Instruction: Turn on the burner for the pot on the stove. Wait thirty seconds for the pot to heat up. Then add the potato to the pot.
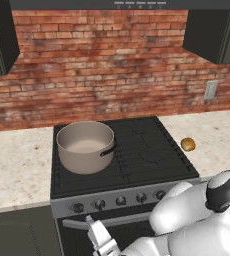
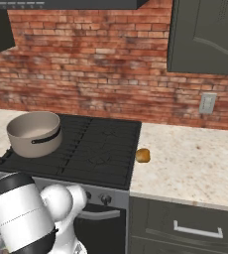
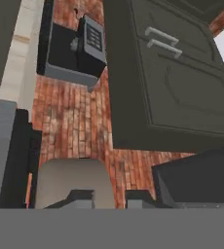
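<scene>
ok so this looks like step 1, the burner bit. The pot (image 1: 84, 147) sits on the far-left burner of the stove (image 1: 147, 150), looks empty inside afaict, and I see no flame under it. The potato (image 1: 188, 144) is on the counter (image 1: 217, 140) just right of the stove, well apart from the pot, untouched. The gripper (image 1: 89, 219) is down low at the stove front, just under the left end of the knobs (image 1: 99, 204) and right by the oven door handle (image 1: 132, 218). Fingers are open, but idk if they're actually around a knob or just next to one; the tip is tiny and mushy in the left base view. My guess for the next move: get a proper hold on whichever knob runs the pot's burner and twist it, then wait, then go for the potato. Hard bits: no way to read which knob maps to which burner, and in the right base view the arm's own bulk covers the left knobs. In the hand view the fingertips (image 3: 82, 196) poke up at the bottom with the pot's side just beyond, no knob to make out there tbh.
</scene>
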